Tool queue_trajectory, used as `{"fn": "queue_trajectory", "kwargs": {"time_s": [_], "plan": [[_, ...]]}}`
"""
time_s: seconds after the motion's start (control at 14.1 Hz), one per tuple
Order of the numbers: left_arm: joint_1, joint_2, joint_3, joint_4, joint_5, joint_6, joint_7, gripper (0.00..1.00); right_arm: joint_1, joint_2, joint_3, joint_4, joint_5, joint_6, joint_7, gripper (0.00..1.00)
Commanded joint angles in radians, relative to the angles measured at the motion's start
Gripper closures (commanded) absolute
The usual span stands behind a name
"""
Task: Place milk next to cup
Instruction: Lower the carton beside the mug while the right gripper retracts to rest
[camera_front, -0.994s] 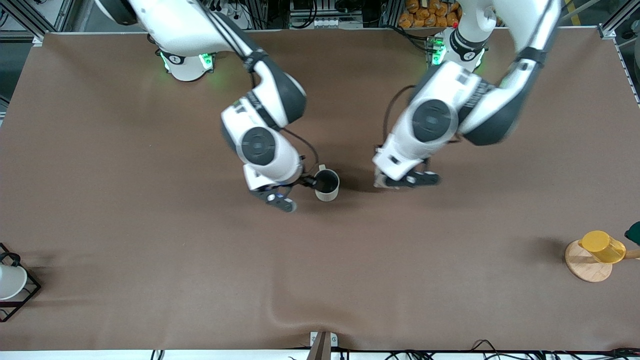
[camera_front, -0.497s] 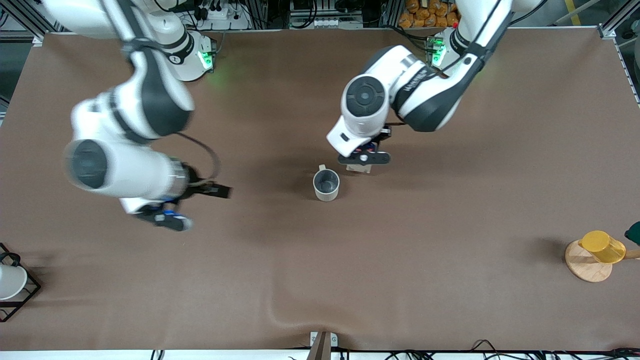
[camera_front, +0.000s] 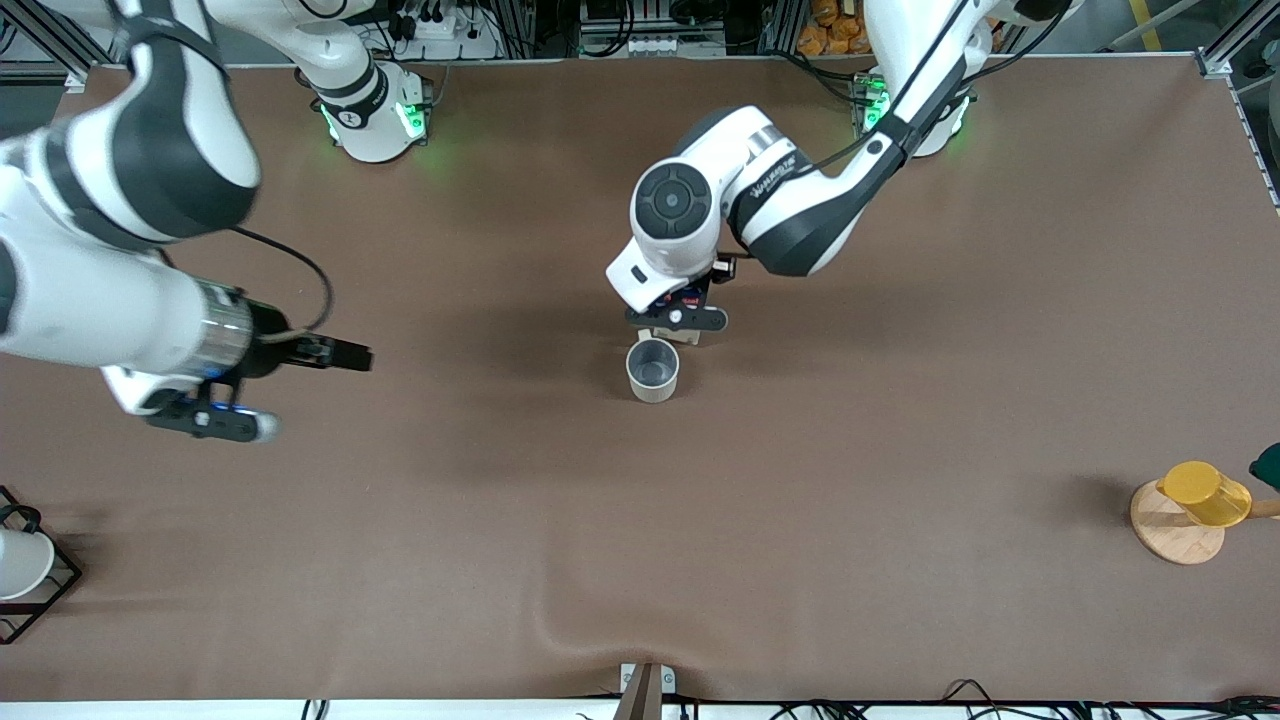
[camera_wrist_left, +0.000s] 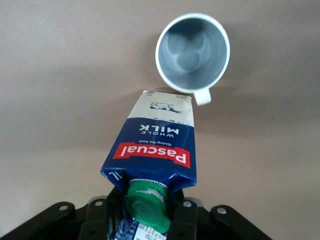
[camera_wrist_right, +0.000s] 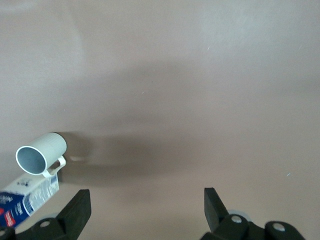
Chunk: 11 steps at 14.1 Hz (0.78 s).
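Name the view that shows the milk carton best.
The left wrist view: the milk fills it, label and green cap readable, held in the left gripper. The front view shows a sliver under the arm; the right wrist view shows one corner.

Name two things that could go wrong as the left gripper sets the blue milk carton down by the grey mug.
1. The left gripper holds the dark blue gable-top milk carton close beside the light grey mug; its lower edge could nudge the mug's handle.
2. Gripped near its green cap, the carton might land tilted and topple.

Upright cup (camera_wrist_right: 42, 153) beside milk (camera_wrist_right: 27, 199), right end effector (camera_wrist_right: 145, 210) spread.
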Motion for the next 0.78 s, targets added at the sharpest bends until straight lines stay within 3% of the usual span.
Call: {"fn": "queue_trajectory", "kwargs": {"time_s": [0.0, 0.36, 0.64, 0.71], "plan": [[-0.007, 0.040, -0.001, 0.038, 0.019, 0.038, -0.003, 0.73, -0.097, -0.040, 0.011, -0.028, -0.028, -0.005, -0.180, 0.00], [-0.042, 0.066, 0.028, 0.038, 0.021, 0.063, -0.005, 0.70, -0.165, -0.115, 0.016, -0.091, -0.026, 0.029, -0.308, 0.00], [-0.041, 0.068, 0.028, 0.038, 0.021, 0.063, -0.008, 0.37, -0.182, -0.207, 0.016, -0.168, -0.034, 0.118, -0.305, 0.00], [-0.039, 0.066, 0.028, 0.038, 0.019, 0.063, -0.011, 0.20, -0.182, -0.218, 0.017, -0.170, -0.063, 0.118, -0.307, 0.00]]}}
